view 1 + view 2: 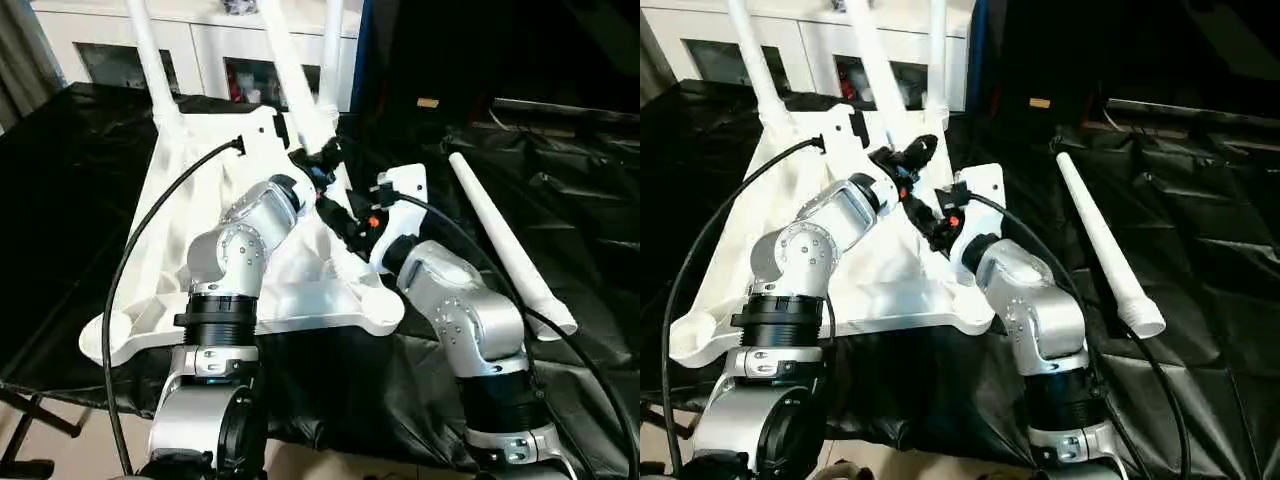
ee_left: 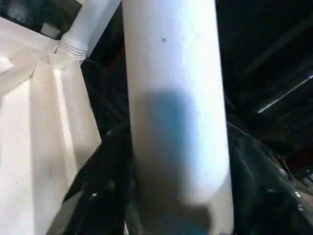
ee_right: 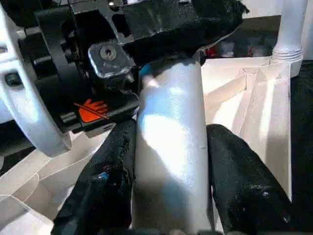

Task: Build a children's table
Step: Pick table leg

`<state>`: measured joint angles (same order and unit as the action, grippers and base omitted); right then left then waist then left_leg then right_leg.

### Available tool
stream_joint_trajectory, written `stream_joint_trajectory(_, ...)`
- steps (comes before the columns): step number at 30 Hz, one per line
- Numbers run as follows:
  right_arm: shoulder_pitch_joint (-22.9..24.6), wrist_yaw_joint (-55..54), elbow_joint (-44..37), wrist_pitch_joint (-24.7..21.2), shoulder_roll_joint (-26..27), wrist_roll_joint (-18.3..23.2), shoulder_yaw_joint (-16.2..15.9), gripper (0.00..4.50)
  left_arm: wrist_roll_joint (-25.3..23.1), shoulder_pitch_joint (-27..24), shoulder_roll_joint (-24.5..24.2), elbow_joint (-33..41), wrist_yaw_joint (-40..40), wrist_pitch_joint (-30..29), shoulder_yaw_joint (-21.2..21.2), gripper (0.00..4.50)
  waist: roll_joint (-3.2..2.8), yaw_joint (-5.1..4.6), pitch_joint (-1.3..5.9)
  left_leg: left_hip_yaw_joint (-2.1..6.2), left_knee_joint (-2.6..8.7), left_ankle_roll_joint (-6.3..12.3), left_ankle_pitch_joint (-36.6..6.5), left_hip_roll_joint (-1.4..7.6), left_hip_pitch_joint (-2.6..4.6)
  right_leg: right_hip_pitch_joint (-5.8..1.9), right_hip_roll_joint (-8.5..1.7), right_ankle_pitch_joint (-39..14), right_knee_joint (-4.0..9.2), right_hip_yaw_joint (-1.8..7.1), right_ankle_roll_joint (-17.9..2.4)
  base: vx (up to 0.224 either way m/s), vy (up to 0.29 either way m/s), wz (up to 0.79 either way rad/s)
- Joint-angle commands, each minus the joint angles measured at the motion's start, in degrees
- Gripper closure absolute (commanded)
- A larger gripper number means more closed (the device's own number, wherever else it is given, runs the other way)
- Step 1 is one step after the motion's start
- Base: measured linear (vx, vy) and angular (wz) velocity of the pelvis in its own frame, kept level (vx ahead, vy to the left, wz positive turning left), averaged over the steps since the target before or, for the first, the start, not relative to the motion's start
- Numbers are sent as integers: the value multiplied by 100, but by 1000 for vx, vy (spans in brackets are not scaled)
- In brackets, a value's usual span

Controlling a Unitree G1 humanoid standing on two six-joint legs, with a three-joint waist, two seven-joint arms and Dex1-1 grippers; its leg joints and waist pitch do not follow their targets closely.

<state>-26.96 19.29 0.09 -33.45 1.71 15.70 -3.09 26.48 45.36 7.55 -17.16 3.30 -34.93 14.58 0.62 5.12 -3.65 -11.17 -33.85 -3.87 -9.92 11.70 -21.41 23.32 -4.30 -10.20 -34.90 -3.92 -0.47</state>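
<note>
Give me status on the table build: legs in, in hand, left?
Two legs already stand in far corner sockets of the upturned tabletop. In hand: a third leg, leaning over the near right corner, with the right gripper closed on it low and the left gripper around it higher up. Whether it is seated cannot be told. Left: the fourth leg, loose on the black sheet.

A black sheet (image 1: 80, 200) carries the upturned white tabletop (image 1: 150, 320) and one loose leg (image 1: 1102, 240) (lying beside it)
</note>
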Motion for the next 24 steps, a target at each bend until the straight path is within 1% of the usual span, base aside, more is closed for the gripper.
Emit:
stream_joint_trajectory(1,-136,34,-198,169,-14,-18,-49,268,31,117,282,-87,-129,73,20,220,29,-1,431,92,368,-41,-956,99,66,-306,-321,-1095,440,259,-677,0,0,0)
stream_joint_trajectory(2,-138,39,-199,172,-14,-17,-51,268,32,118,281,-88,-124,75,15,231,20,2,428,94,368,-42,-955,100,67,-304,-326,-1097,436,260,-690,0,0,0)
stream_joint_trajectory(3,-149,60,-200,180,-15,-16,-58,268,35,118,277,-94,-106,84,-1,241,35,-3,426,92,369,-34,-952,99,61,-307,-324,-1108,440,259,-690,0,0,0)
stream_joint_trajectory(4,-156,75,-199,193,-16,-10,-64,212,37,118,271,-100,-90,97,-17,246,27,0,431,94,367,-30,-932,100,62,-313,-326,-1102,431,260,-689,0,0,0)
stream_joint_trajectory(5,-161,94,-200,185,-16,8,-62,212,44,119,269,-103,-84,95,-18,246,24,0,429,96,369,-27,-913,101,58,-313,-327,-1081,431,259,-690,0,0,0)
stream_joint_trajectory(6,-172,136,-201,161,-17,56,-52,198,52,118,261,-106,-80,98,-15,248,34,-5,429,92,366,-19,-905,101,61,-310,-322,-1054,426,261,-693,0,0,0)
stream_joint_trajectory(8,-189,201,-197,111,-18,144,-24,176,58,113,240,-108,-86,110,2,255,31,-5,428,91,366,1,-926,101,64,-313,-322,-1065,432,261,-691,0,0,0)
stream_joint_trajectory(9,-208,222,-183,97,-32,177,-2,176,51,109,218,-110,-89,131,-1,255,34,-5,429,90,362,5,-921,101,66,-312,-322,-1056,432,262,-692,0,0,0)
stream_joint_trajectory(10,-221,230,-173,94,-43,191,10,156,46,105,203,-111,-92,149,-7,258,37,-4,426,92,364,7,-896,99,57,-321,-327,-1062,432,262,-686,0,0,0)
stream_joint_trajectory(12,-239,252,-163,87,-72,207,28,151,81,103,185,-111,-106,158,-1,259,28,-1,430,90,359,4,-884,102,67,-314,-327,-1049,430,264,-694,0,0,0)
stream_joint_trajectory(13,-264,271,-143,80,-120,201,43,133,101,101,142,-117,-66,166,-29,259,31,-1,431,91,358,2,-868,100,62,-321,-322,-1006,422,263,-704,0,0,0)
stream_joint_trajectory(14,-295,355,-126,22,-247,196,55,133,113,102,55,-130,59,168,-87,259,30,0,432,89,356,5,-859,102,66,-317,-321,-975,420,262,-715,0,0,0)
stream_joint_trajectory(15,-309,513,-131,-111,-432,233,78,113,109,102,-72,-140,321,160,-196,260,28,2,435,89,353,10,-815,97,66,-326,-314,-923,413,262,-723,0,0,0)
stream_joint_trajectory(17,-312,607,-138,-193,-533,264,93,105,109,100,-142,-143,476,153,-258,260,26,19,435,86,348,27,-816,96,82,-323,-312,-909,411,263,-742,0,0,0)
stream_joint_trajectory(18,-311,632,-140,-222,-558,278,98,104,113,99,-156,-139,514,147,-271,260,29,14,435,84,350,36,-807,103,74,-323,-318,-888,406,266,-760,0,0,0)
stream_joint_trajectory(19,-273,1122,-158,-694,-1026,550,202,104,225,51,-439,-22,1341,11,-538,260,36,33,446,84,344,70,-771,100,76,-341,-321,-857,398,264,-795,0,0,0)
stream_joint_trajectory(20,-254,1356,-155,-865,-1211,712,272,104,339,20,-569,69,1739,-132,-645,260,47,36,442,84,340,96,-722,88,69,-353,-317,-824,397,263,-807,0,0,0)
stream_joint_trajectory(21,-251,1387,-155,-889,-1236,734,282,104,355,16,-586,81,1793,-151,-659,260,36,52,450,80,335,108,-679,95,77,-351,-319,-764,379,267,-835,0,0,0)
stream_joint_trajectory(22,-231,1762,-139,-1046,-1443,1038,441,104,572,-18,-746,205,2298,-335,-723,260,34,69,452,72,324,150,-635,102,72,-359,-329,-615,350,273,-971,0,0,0)
stream_joint_trajectory(23,-221,1987,-125,-1113,-1549,1232,547,104,717,-37,-835,281,2586,-452,-744,261,35,65,450,66,319,164,-627,101,65,-351,-325,-565,348,271,-1027,0,0,0)
stream_joint_trajectory(24,-219,2233,-85,-1160,-1650,1432,667,104,930,-46,-952,356,2940,-640,-754,261,47,65,454,61,313,187,-614,102,60,-366,-334,-509,341,266,-1120,0,0,0)
